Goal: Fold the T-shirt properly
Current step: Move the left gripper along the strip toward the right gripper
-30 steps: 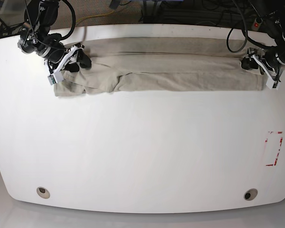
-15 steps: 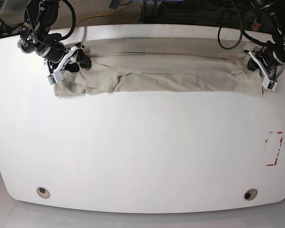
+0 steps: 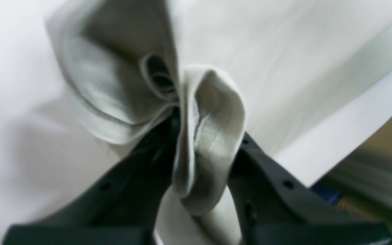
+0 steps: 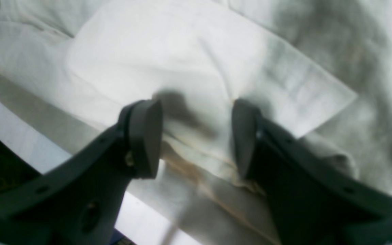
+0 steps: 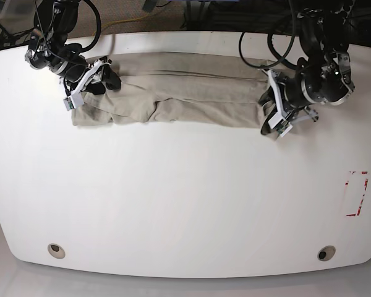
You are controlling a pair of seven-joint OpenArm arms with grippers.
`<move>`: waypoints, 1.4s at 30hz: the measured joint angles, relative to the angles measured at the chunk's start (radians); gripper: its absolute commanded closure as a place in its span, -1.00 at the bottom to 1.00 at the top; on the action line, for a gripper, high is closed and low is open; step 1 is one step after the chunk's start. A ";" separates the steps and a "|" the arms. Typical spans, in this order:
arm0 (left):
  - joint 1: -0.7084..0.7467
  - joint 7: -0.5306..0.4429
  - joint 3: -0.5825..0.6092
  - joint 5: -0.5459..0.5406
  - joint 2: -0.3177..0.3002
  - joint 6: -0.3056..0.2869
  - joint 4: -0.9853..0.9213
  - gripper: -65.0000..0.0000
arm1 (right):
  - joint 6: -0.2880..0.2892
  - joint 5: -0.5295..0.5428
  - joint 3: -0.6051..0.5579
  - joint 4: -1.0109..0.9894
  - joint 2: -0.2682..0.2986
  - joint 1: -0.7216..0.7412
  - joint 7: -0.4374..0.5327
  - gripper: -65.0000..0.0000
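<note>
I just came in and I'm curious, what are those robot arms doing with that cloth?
They are folding a T-shirt on a white table. The left gripper has pinched one end of the shirt and lifted it toward the middle. The right gripper sits open over the other end.

White table [image 5: 173,198] w/ red tape mark [image 5: 357,193], cables [image 5: 130,21] behind.

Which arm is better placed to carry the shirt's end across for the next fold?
Likely the left. The left gripper is shut on the T-shirt hem and lifted, while the right gripper is open over the other end.
</note>
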 measured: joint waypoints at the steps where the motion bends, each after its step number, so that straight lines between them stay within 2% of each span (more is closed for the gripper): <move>1: -0.011 0.001 0.016 -0.005 0.011 0.000 0.000 0.81 | 0.000 0.000 0.000 0.000 0.000 0.000 0.001 0.00; 5: -0.020 0.007 0.056 0.002 0.055 0.000 0.001 0.72 | 0.000 0.000 0.000 0.000 -0.002 0.000 0.000 0.00; 11: -0.053 0.011 0.168 0.003 0.087 0.000 0.000 0.72 | 0.000 0.000 0.000 0.000 -0.002 0.000 0.000 0.00; 18: -0.048 0.019 0.219 0.016 0.119 0.000 -0.018 0.70 | 0.000 0.000 0.000 0.000 -0.003 0.001 0.000 0.00; 21: -0.048 0.019 0.252 0.015 0.128 0.000 -0.019 0.50 | 0.000 0.004 0.000 0.000 -0.002 0.000 0.000 0.00; 26: -0.050 0.018 0.316 0.010 0.128 0.007 -0.019 -0.12 | 0.000 0.004 0.000 0.000 -0.002 0.000 -0.001 0.00; 28: -0.050 0.017 0.346 0.009 0.129 0.072 -0.019 -0.26 | 0.000 0.004 0.000 0.000 -0.002 0.000 0.000 0.00; 30: -0.054 0.016 0.381 0.003 0.130 0.135 -0.017 -0.32 | 0.000 0.004 0.000 0.000 -0.002 0.000 -0.001 0.00; 32: -0.066 0.021 0.414 0.000 0.130 0.150 -0.014 -0.32 | 0.000 0.004 0.000 0.000 -0.003 0.000 0.000 0.00; 38: -0.098 0.045 0.462 -0.021 0.145 0.150 0.003 -0.31 | 0.000 0.004 0.000 0.000 -0.003 0.000 -0.001 0.00; 40: -0.100 0.045 0.443 -0.044 0.154 0.137 0.006 -0.31 | 0.000 0.004 0.000 0.002 -0.003 0.000 -0.001 0.00; 42: -0.101 0.042 0.373 -0.047 0.160 0.135 0.007 -0.31 | 0.000 0.004 0.000 0.004 -0.003 0.000 -0.002 0.00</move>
